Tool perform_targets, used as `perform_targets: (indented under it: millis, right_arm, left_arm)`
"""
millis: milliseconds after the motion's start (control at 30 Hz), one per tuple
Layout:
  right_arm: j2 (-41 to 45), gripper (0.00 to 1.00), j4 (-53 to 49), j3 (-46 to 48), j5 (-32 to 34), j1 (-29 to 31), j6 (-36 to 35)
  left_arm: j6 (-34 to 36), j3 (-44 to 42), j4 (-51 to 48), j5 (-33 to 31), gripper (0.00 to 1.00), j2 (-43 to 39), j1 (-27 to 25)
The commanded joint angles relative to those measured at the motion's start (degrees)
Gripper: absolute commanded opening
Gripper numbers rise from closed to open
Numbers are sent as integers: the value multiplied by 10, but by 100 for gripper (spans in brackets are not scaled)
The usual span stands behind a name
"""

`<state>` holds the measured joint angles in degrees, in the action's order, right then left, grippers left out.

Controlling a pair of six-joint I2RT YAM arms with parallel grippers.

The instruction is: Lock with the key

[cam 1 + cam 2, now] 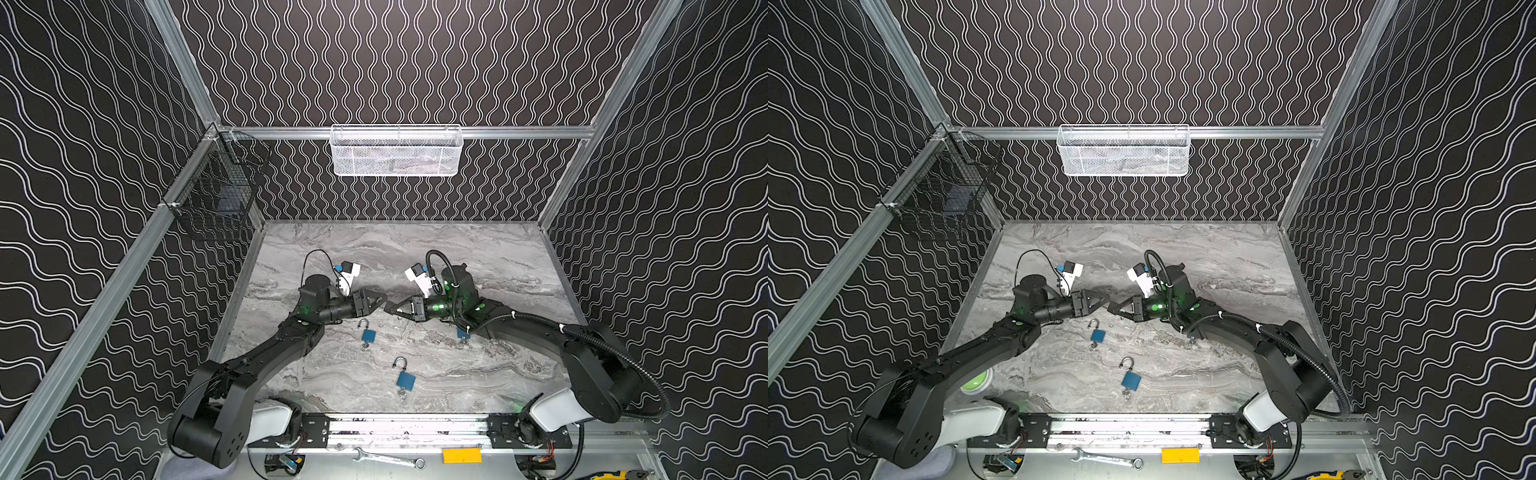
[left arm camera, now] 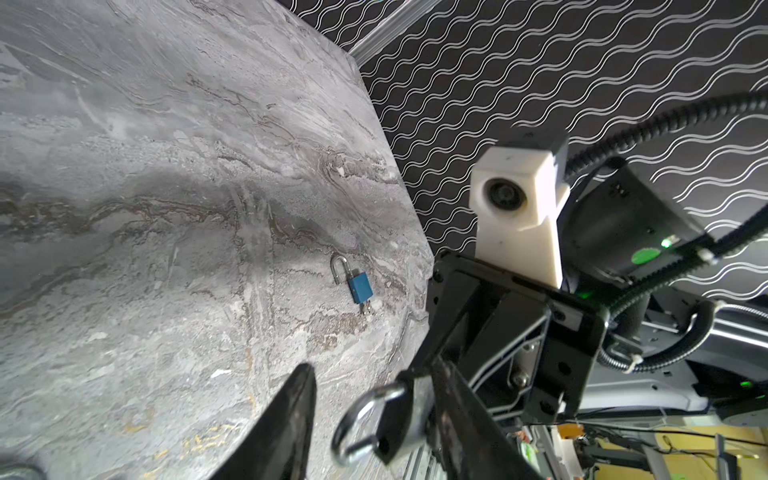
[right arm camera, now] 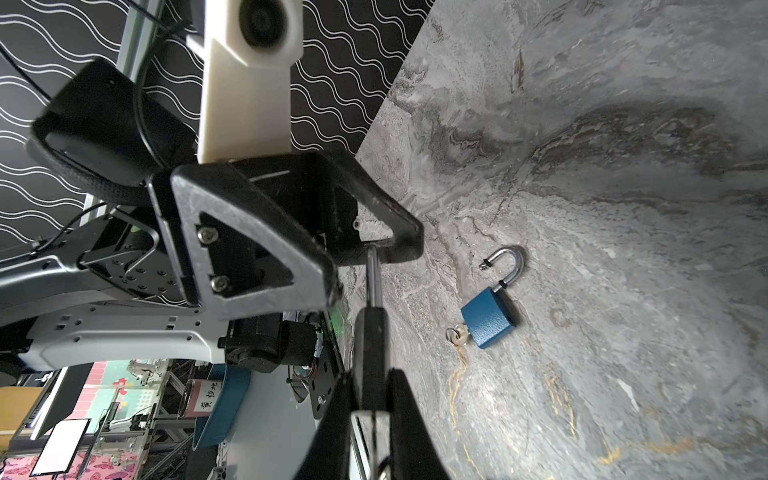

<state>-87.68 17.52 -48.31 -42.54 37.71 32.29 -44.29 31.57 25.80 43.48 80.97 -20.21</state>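
Observation:
Both grippers meet in mid-air over the marble table (image 1: 478,374). My right gripper (image 3: 370,374) is shut on the dark body of a padlock (image 3: 370,340), whose silver shackle (image 3: 372,278) points at my left gripper (image 1: 384,297). In the left wrist view my left gripper (image 2: 370,365) stands open around the shackle (image 2: 378,392); a gap shows beside one finger (image 2: 291,424). In both top views the two grippers (image 1: 1106,300) (image 1: 1111,308) are tip to tip. The held padlock's key is hidden.
Blue padlocks with open shackles and keys in them lie on the table (image 1: 368,334) (image 1: 405,379); a third (image 1: 462,333) is half under the right arm. A white mesh basket (image 1: 397,151) and a black wire basket (image 1: 220,187) hang on the walls. A spanner (image 1: 386,458) lies by the front rail.

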Motion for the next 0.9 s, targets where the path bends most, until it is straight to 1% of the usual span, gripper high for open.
perform_targets:
  millis: [0, 100, 200, 367, 533, 867]
  right_arm:
    - [1, 0, 13, -7, -10, -1, -3]
    - [0, 0, 12, -7, -11, -1, -3]
    - [-1, 0, 13, -7, -11, -1, -2]
    - [-3, 0, 19, -8, -15, -2, 4]
    - [-4, 0, 15, -9, -15, -2, 1]
    - [-2, 0, 19, -3, -18, -2, 3]
  left_arm:
    - [44, 9, -38, -10, 50, -10, 1]
    - [59, 12, -66, -16, 49, -17, 3]
    - [63, 7, -73, -16, 49, -25, 9]
    - [64, 0, -65, -7, 47, -22, 14]
    - [51, -4, -36, 1, 47, -13, 14]
    - [48, 2, -42, 1, 41, -17, 15]
